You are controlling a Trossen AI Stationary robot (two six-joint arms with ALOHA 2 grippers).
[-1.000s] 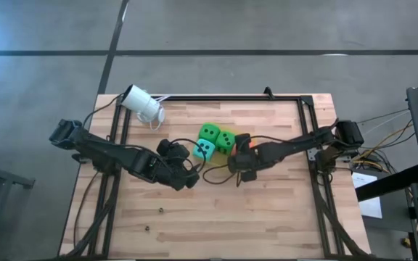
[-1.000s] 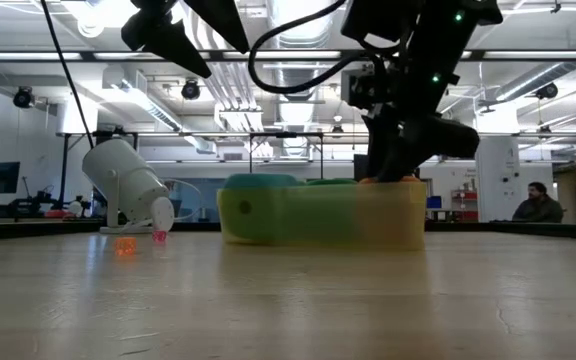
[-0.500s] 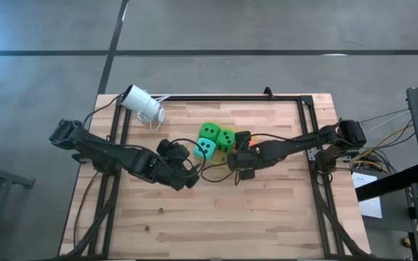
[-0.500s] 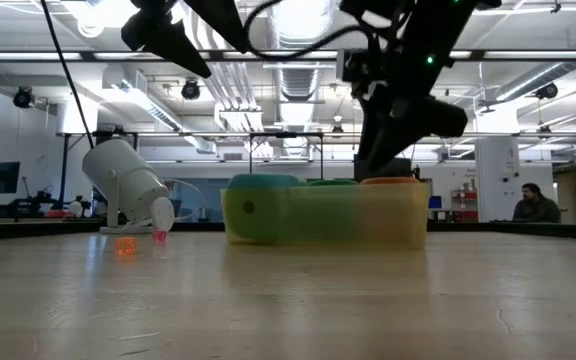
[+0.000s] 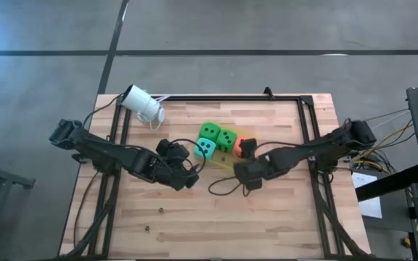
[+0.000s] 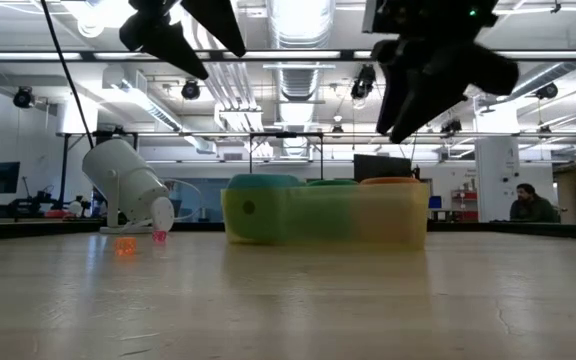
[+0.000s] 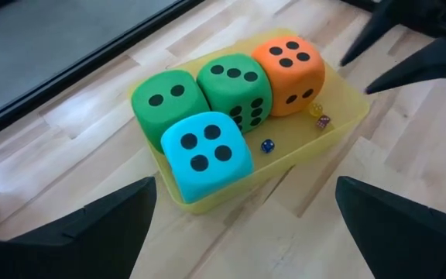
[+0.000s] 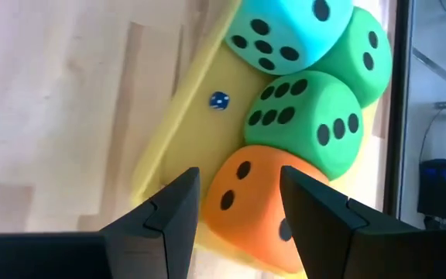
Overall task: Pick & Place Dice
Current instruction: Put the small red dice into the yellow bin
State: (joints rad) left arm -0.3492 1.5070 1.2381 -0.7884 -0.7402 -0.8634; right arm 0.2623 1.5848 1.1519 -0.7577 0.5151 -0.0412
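In the low view the yellow tray's (image 6: 323, 215) cloudy wall blurs the dice (image 6: 263, 183) to bands of colour, only one pip visible. The right pincer (image 8: 235, 205) covers part of the orange die (image 8: 246, 205) in its wrist view. Three tiny dice (image 7: 267, 146) beside the big ones are too small to read.

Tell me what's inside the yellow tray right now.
Yellow tray holds four big dice: two green, teal, orange, plus three tiny dice. Floor beneath them is hidden.
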